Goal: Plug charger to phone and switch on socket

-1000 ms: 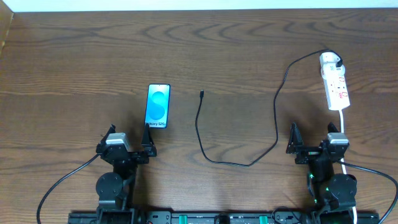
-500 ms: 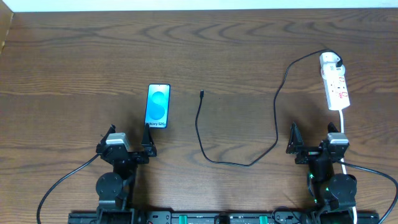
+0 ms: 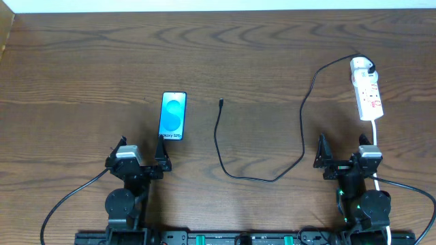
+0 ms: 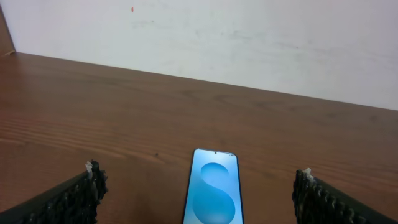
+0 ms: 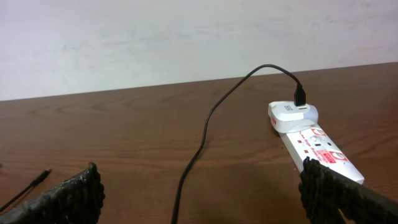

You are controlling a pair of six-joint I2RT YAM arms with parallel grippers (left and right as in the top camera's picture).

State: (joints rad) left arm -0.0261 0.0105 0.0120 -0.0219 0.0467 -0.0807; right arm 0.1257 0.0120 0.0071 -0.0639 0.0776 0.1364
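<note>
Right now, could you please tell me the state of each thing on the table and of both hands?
phone: screen lit, lying flat, nothing plugged in.
socket: holds one plug; switch position too small to tell.
charger: one end seated in the socket, other end loose on the table.
left hand: open, empty.
right hand: open, empty.

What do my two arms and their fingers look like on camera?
Both arms are black with round joints and a grey wrist block. Left gripper and right gripper carry black, ribbed fingers. A black cable trails from each wrist; small green lights glow on the right arm.
</note>
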